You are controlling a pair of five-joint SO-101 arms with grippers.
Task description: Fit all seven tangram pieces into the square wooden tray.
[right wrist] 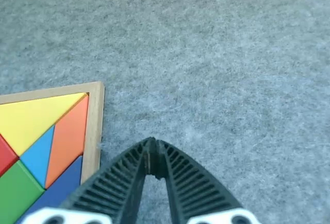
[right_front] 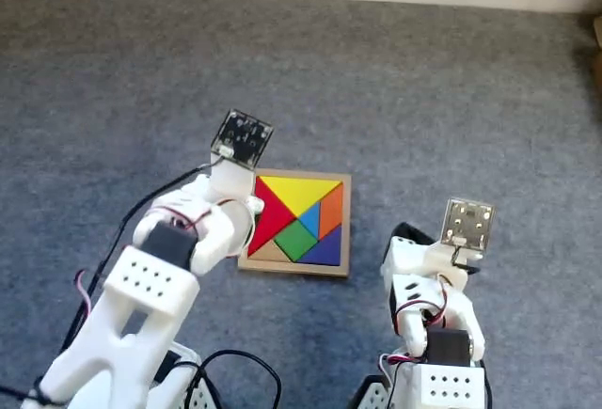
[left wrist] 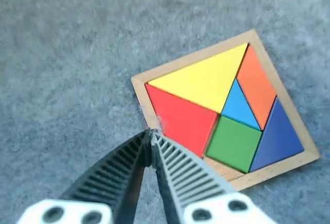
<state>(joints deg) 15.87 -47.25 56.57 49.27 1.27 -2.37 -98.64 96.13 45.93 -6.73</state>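
Observation:
The square wooden tray (right_front: 346, 230) lies on the grey carpet with several coloured pieces fitted in it: a yellow triangle (right_front: 299, 192), a red triangle (right_front: 268, 218), an orange parallelogram (right_front: 331, 213), a light blue triangle (right_front: 309, 218), a green square (right_front: 297, 238) and a dark blue triangle (right_front: 325, 249). A small patch of bare wood (left wrist: 224, 168) shows beside the red triangle (left wrist: 183, 121) and green square (left wrist: 234, 142). My left gripper (left wrist: 151, 134) is shut, its tips at the tray's rim (left wrist: 192, 55) by the red triangle. My right gripper (right wrist: 151, 142) is shut over the carpet, a little off the tray's rim (right wrist: 96, 126).
Grey carpet (right_front: 423, 99) spreads all round the tray. The left arm (right_front: 188, 240) leans over the tray's left edge. The right arm (right_front: 433, 287) stands to the right of the tray. Black cables (right_front: 235, 371) trail near the front edge.

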